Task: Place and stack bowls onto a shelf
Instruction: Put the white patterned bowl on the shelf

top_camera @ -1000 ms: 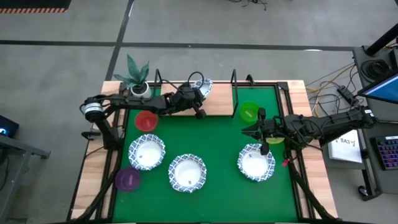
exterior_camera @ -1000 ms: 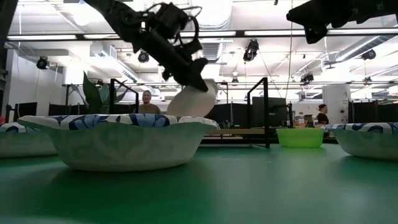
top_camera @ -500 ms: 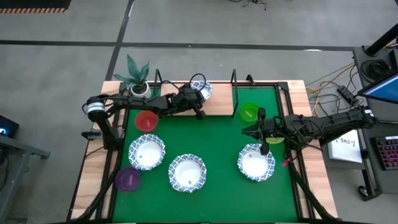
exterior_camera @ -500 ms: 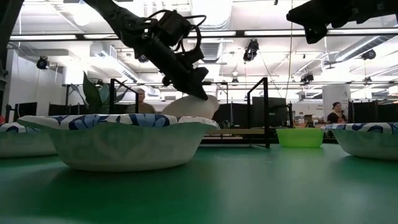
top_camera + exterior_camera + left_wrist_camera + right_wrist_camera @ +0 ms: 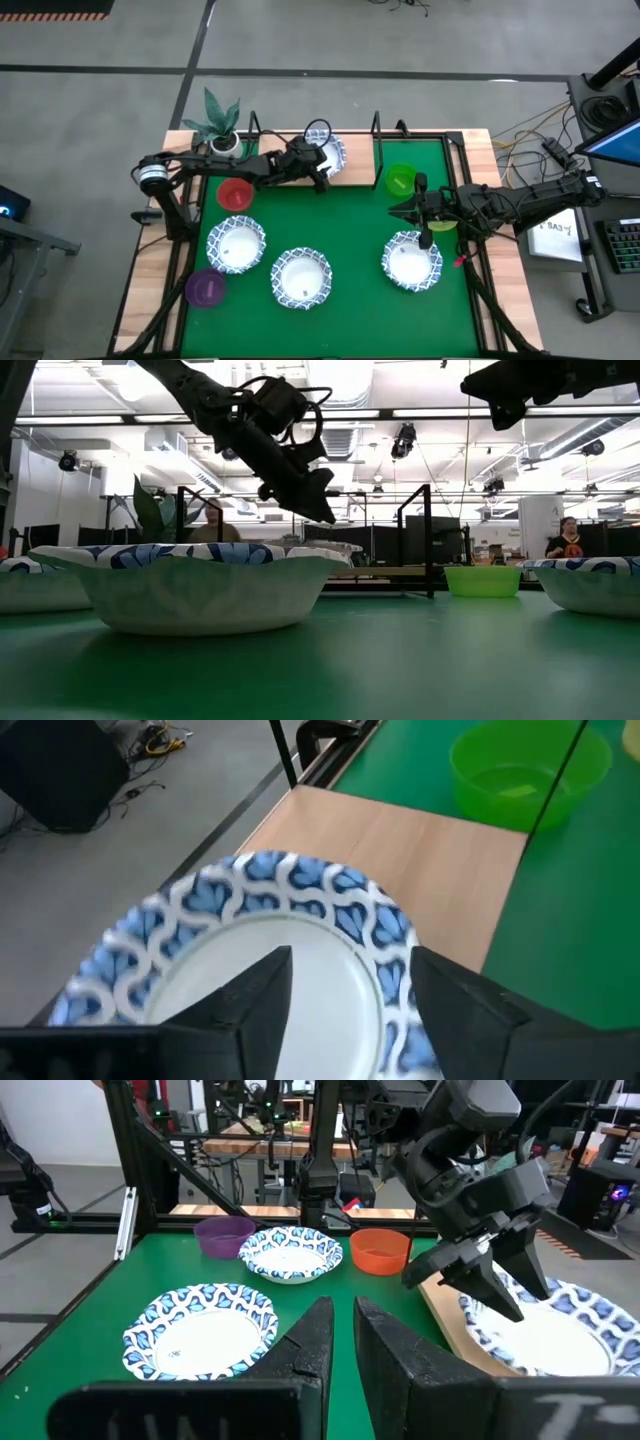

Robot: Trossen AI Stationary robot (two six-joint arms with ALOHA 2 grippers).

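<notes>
the left gripper (image 5: 318, 172) is hovering over a blue-patterned bowl (image 5: 328, 154) that is lying flat on the shelf (image 5: 355, 168) at the far edge of the worktop, its fingers (image 5: 452, 1012) spread apart with nothing between them, tips straddling the bowl's near rim. the bowl looks like thin paper ware: light, a little flexible, easy to dent, so a pinch across the rim, not the belly, seems the safest hold. three more patterned bowls are waiting on the green mat (image 5: 355, 230), one toward the near-left (image 5: 236, 244), one at the near middle (image 5: 302, 276), one toward the near-right (image 5: 411, 261). red (image 5: 235, 193), purple (image 5: 206, 287) and green (image 5: 400, 180) plastic bowls look stiffer and slicker. the right gripper (image 5: 398, 210) is hanging over the right side, fingers nearly together and empty.
</notes>
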